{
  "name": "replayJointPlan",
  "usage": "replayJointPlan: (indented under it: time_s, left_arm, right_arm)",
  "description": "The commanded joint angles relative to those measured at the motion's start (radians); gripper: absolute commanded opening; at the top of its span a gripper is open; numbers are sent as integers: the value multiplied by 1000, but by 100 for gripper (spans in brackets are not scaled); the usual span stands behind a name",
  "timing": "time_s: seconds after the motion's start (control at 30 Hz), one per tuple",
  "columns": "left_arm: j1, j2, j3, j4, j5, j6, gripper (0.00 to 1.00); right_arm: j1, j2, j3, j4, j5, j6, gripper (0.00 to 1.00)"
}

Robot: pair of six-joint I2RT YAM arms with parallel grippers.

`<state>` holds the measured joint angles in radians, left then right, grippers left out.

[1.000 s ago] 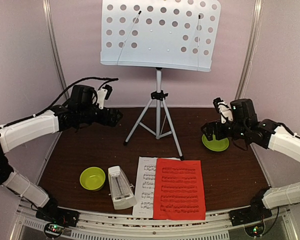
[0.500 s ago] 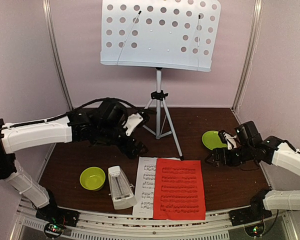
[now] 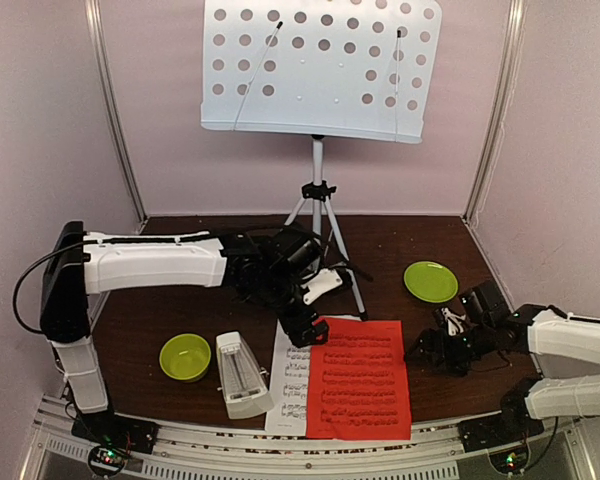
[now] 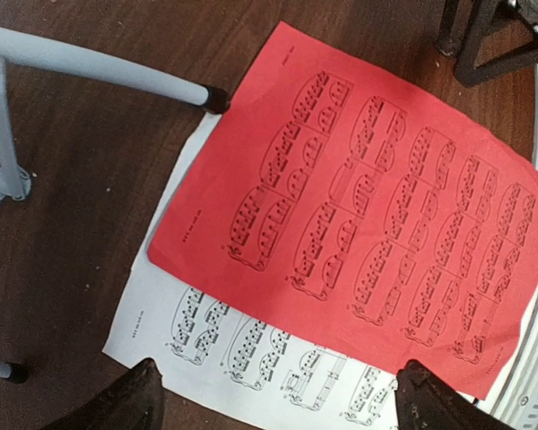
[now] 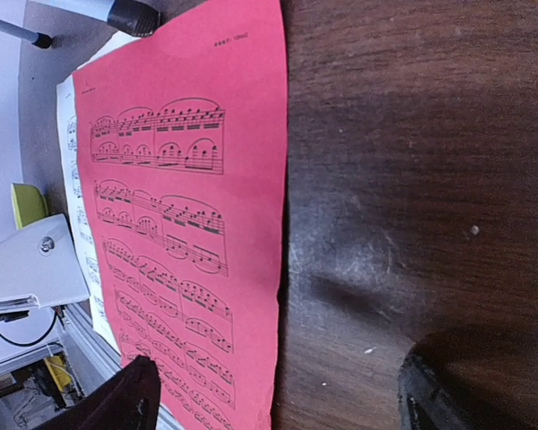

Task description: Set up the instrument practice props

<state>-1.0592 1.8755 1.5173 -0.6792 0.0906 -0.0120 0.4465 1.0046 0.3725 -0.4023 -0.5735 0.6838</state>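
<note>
The red sheet [image 3: 358, 378] lies flat near the front edge, covering most of the white sheet [image 3: 292, 375]. The white metronome [image 3: 242, 375] lies just left of them. The perforated music stand [image 3: 320, 70] rises on its tripod [image 3: 317, 230] at the back. My left gripper [image 3: 315, 318] hovers open over the sheets' far left corner. In the left wrist view, the red sheet [image 4: 368, 206] and white sheet [image 4: 251, 349] lie below the left gripper [image 4: 282, 399]. My right gripper [image 3: 425, 350] is open, low beside the red sheet's right edge [image 5: 188, 206]. Nothing is held.
A lime-green bowl [image 3: 185, 357] sits left of the metronome. A lime-green plate [image 3: 430, 281] lies at the back right, behind my right arm. A tripod leg [image 4: 99, 67] ends close to the red sheet's far edge. Booth walls close in both sides.
Both arms have swung down and toward the front. The left went from the back left to over the sheets' far corner. The right went from above the plate to beside the red sheet.
</note>
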Motion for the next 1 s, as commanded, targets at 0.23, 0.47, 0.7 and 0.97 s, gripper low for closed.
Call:
replayJointPlan:
  time_s: [0.23, 0.47, 0.7, 0.97]
  left_arm:
    - [-19, 134, 56, -37, 1, 9, 86]
    - [-19, 194, 63, -21, 25, 30, 85]
    - [-19, 256, 92, -19, 71, 47, 85]
    - [-19, 280, 115, -20, 87, 49, 85]
  right_arm:
    - [-7, 109, -79, 274, -12, 169, 84]
    - [-6, 215, -117, 411, -38, 233, 77]
    - [-5, 317, -127, 589, -88, 318, 71]
    - [-3, 266, -141, 725, -111, 389, 68]
